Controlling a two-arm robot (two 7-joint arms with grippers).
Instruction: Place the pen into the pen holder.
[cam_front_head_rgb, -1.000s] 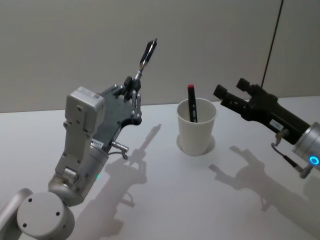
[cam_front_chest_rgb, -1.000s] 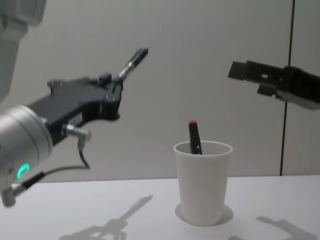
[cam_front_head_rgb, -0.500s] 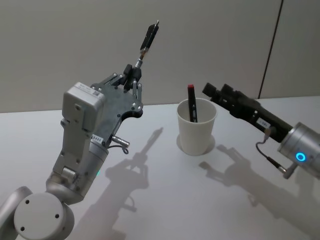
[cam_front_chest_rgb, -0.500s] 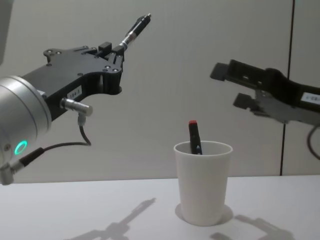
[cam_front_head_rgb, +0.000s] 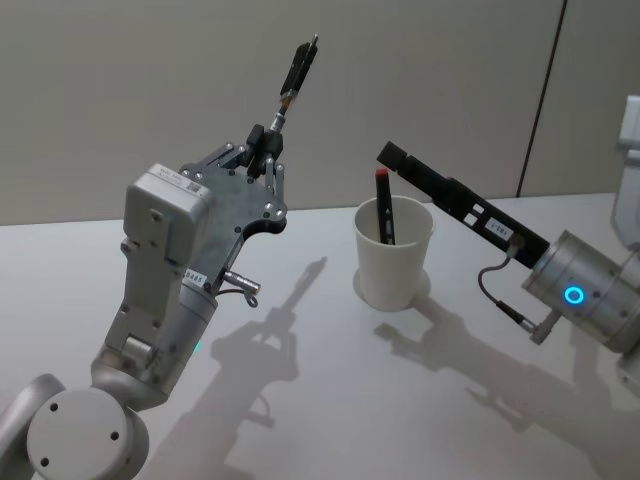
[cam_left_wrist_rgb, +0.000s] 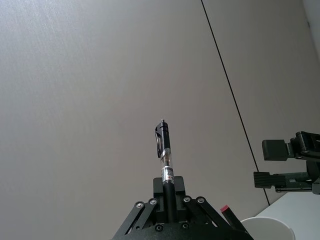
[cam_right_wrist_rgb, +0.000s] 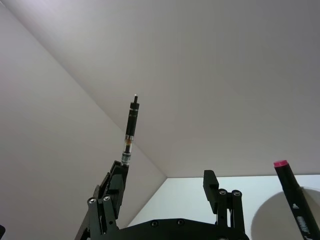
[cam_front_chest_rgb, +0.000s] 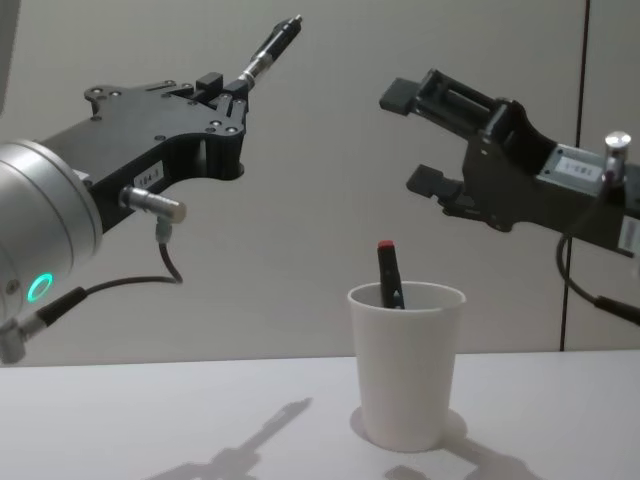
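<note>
1. The table (cam_front_head_rgb: 60, 280) in front of me was a plain white matte top, running back to a grey wall (cam_front_head_rgb: 120, 80).
2. One thing stood directly on it: the pen holder (cam_front_head_rgb: 392, 270), a white paper cup.
3. It stood upright, mouth up, base flat on the top.
4. It sat toward the far edge, right of my centre.
5. Soft shadows (cam_front_head_rgb: 270, 340) lay on the top either side of it.
</note>
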